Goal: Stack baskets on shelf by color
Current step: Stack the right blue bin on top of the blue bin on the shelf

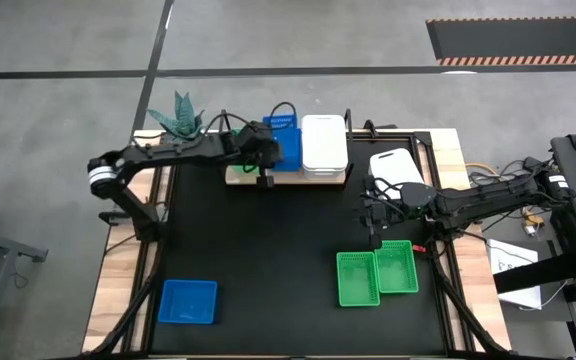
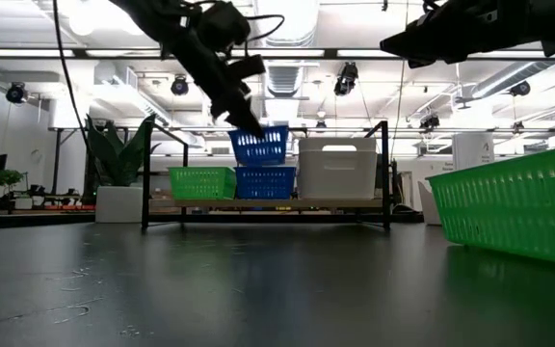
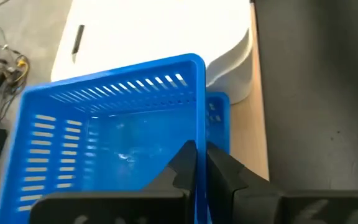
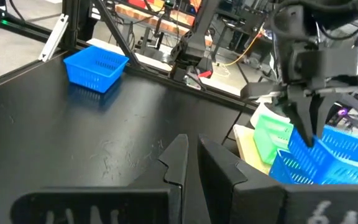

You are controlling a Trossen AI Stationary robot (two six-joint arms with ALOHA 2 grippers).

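1. Blue basket point(image 2: 258, 146) hangs tilted from the left gripper point(image 3: 199, 163), pinched by one wall, just above a second blue basket point(image 2: 264, 181) on the shelf point(image 2: 268, 205), likely to nest by colour.
2. Right gripper point(image 4: 191, 157) waits nearly closed, empty, over the tabletop point(image 1: 268, 250) near two green baskets point(image 1: 376, 274).

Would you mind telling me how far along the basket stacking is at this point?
Done: the shelf holds a green basket, a blue basket and a white stack. In hand: the left gripper is shut on a second blue basket, held tilted above the shelved blue one. Left: two green baskets, a blue basket and a white basket sit on the table. The right gripper waits, holding nothing.
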